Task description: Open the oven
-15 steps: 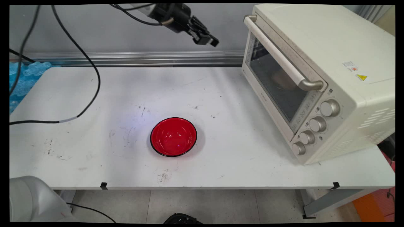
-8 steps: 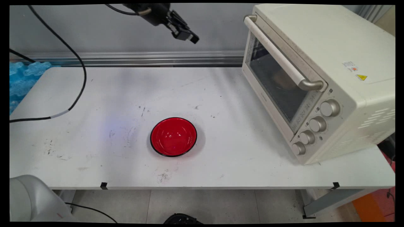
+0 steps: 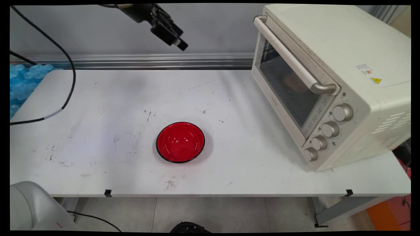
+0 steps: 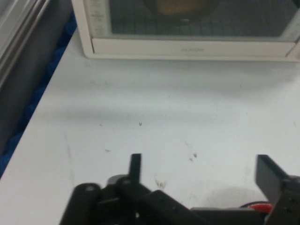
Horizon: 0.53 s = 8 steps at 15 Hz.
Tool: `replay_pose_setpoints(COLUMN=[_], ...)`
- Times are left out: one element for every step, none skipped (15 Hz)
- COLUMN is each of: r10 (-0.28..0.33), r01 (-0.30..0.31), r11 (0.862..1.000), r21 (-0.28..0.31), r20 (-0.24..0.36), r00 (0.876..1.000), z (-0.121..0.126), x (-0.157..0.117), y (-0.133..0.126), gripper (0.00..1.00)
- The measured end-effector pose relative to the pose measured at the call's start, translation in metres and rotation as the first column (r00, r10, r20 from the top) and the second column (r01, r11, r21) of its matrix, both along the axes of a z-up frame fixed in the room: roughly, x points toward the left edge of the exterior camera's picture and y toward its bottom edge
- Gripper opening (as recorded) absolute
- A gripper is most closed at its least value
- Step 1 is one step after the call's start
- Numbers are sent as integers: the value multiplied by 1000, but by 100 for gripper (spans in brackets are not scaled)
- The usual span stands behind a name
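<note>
Tool (image 3: pixel 178 42) position: raised high over the table's (image 3: pixel 98 98) far edge, near the wall, carrying nothing. Its two fingers (image 4: pixel 267 171) stand well apart in the hand view, with bare table surface between them.

Nearest item on the table is a red bowl (image 3: pixel 180 142), round, glossy, with a thin black rim, upright and empty, well below the tool and towards the near side. A sliver of its red shows at the bottom edge of the hand view (image 4: pixel 257 206).

At the right stands a cream toaster oven (image 3: pixel 344 75), boxy, door shut, with a long metal bar handle (image 3: pixel 292 57), dark glass and four metal knobs (image 3: pixel 329 128). Something brownish sits behind the glass; identity cannot be determined.

Table surface: white, matt, scuffed with dark marks.
</note>
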<state>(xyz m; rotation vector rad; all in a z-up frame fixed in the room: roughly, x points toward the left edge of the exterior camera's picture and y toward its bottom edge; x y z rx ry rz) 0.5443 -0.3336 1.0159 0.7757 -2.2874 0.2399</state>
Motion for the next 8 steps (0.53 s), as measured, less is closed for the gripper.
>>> replay_pose_setpoints(r10=[1,2,2,2,2,2,2,2], r01=[-1,-2,-3,-2,-2,-2,-2,-2], r11=[1000,1000,1000,1000,1000,1000,999,999], r21=[6,11,16,21,26,30,34,37], r20=[4,7,10,13,15,17,19,20], r00=[1000,1000,1000,1000,1000,1000,1000,1000], z=[2,3,5,6,7,8,9,10], x=[3,5,8,10,12,13,15,16], y=[2,4,6,7,8,10,11,12], gripper=[100,100,100,100,100,100,100,100])
